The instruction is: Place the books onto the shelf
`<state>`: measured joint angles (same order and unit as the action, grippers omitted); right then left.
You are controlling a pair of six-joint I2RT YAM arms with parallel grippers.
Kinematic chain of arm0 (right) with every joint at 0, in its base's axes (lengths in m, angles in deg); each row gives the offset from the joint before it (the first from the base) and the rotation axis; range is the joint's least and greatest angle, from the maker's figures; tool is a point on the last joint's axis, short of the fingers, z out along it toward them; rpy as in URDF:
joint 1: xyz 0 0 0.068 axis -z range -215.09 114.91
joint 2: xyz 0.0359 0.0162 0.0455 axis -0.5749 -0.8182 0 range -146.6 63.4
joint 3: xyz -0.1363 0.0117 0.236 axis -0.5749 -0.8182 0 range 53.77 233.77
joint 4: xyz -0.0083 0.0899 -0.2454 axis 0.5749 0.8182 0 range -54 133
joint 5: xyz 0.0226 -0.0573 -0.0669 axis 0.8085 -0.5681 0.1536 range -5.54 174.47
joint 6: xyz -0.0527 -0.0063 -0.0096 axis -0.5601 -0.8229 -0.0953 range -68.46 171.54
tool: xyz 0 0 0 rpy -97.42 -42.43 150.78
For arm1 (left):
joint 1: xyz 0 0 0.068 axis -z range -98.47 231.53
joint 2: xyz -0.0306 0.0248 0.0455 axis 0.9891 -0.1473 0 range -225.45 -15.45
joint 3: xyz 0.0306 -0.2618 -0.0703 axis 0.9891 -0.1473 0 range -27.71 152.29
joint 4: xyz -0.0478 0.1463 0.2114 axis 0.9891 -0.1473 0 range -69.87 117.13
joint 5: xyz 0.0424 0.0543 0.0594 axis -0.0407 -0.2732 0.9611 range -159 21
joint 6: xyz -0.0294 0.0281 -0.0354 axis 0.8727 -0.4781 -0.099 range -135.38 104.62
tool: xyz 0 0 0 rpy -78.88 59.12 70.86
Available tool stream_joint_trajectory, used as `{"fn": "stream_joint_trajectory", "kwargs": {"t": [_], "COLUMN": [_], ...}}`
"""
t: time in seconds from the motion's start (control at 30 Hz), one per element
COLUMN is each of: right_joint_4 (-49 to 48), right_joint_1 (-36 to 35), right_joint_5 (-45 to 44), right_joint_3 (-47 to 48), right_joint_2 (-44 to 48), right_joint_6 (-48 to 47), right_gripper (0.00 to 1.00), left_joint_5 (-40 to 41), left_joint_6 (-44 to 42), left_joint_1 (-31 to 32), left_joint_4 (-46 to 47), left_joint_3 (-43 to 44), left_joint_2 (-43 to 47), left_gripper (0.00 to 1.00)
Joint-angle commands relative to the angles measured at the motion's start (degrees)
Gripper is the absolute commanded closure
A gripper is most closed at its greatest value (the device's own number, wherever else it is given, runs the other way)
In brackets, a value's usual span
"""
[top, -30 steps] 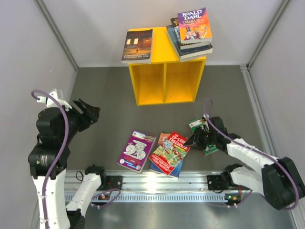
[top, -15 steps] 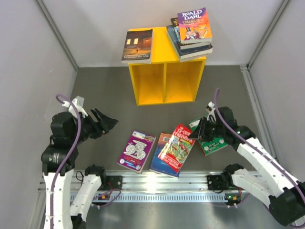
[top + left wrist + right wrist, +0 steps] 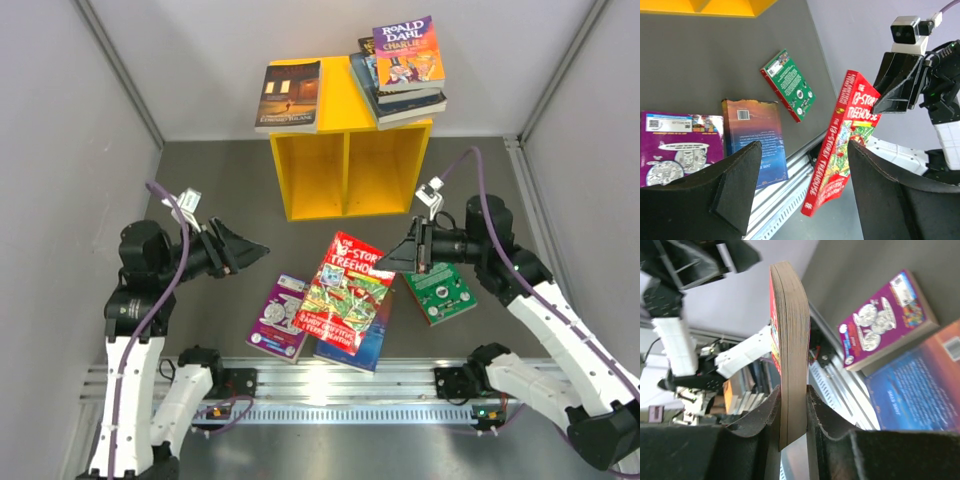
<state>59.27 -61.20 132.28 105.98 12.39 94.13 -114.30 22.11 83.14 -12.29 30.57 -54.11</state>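
Starting at the bottom edge of the overhead view, a metal rail (image 3: 330, 385) carries both arm bases; just above it, on the dark desk (image 3: 200, 190), the purple book (image 3: 278, 320) lies flat at lower centre-left; a blue book (image 3: 362, 348) lies flat just beside it, partly covered in that view by the red book (image 3: 345, 292). The red book is off the desk, tilted, cover up, in the middle of the frame; the right pincer (image 3: 398, 262) is clamped on its upper right edge, and the right wrist view shows the page block squeezed edge-on between both fingers. The green book (image 3: 442, 292) lies flat at centre-right, partly under the right arm. The left pincer (image 3: 258, 250) hangs at centre-left with its jaws apart and nothing between them; it points toward the red book, near it but not touching. Farther back, at upper centre against the rear wall, stands the yellow shelf (image 3: 345, 170); a dark brown book (image 3: 290, 95) lies flat on the left of its top; a stack of books (image 3: 400, 105) sits on the right of the top, overhanging the edge, with the orange Roald Dahl book (image 3: 408, 50) uppermost.
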Motion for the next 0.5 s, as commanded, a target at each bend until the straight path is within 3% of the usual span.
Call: {"fn": "stream_joint_trajectory", "kwargs": {"t": [0.0,0.1,0.23,0.27,0.33,0.37,0.47], "right_joint_4": [-10.8,-14.3,-16.5,-16.5,-16.7,-16.7,-16.6], "right_joint_1": [-1.4,-1.8,-1.9,-1.9,-1.9,-1.8,-2.0], "right_joint_5": [6.5,6.4,5.1,4.7,4.0,3.8,3.1], "right_joint_3": [2.0,0.7,-0.3,-0.3,-0.2,-0.1,0.2], "right_joint_2": [1.0,1.2,0.9,0.7,0.0,-0.1,-0.7], "right_joint_6": [5.5,7.9,10.2,10.1,10.1,10.0,9.8], "right_gripper": [1.0,1.0,1.0,1.0,1.0,1.0,1.0], "left_joint_5": [-4.4,-2.7,6.0,12.3,17.5,21.1,23.3], "left_joint_6": [3.4,3.2,-0.2,-2.1,-3.4,-3.7,-3.0], "left_joint_1": [0.2,1.4,6.1,10.5,16.5,22.5,30.2], "left_joint_4": [10.0,11.4,8.5,7.8,7.3,7.3,8.8], "left_joint_3": [-2.6,-4.1,-1.5,0.1,4.5,5.9,9.0], "left_joint_2": [-0.7,-1.8,-7.4,-8.9,-13.4,-14.8,-18.5], "left_gripper": [0.26,0.26,0.29,0.3,0.3,0.3,0.3]}}
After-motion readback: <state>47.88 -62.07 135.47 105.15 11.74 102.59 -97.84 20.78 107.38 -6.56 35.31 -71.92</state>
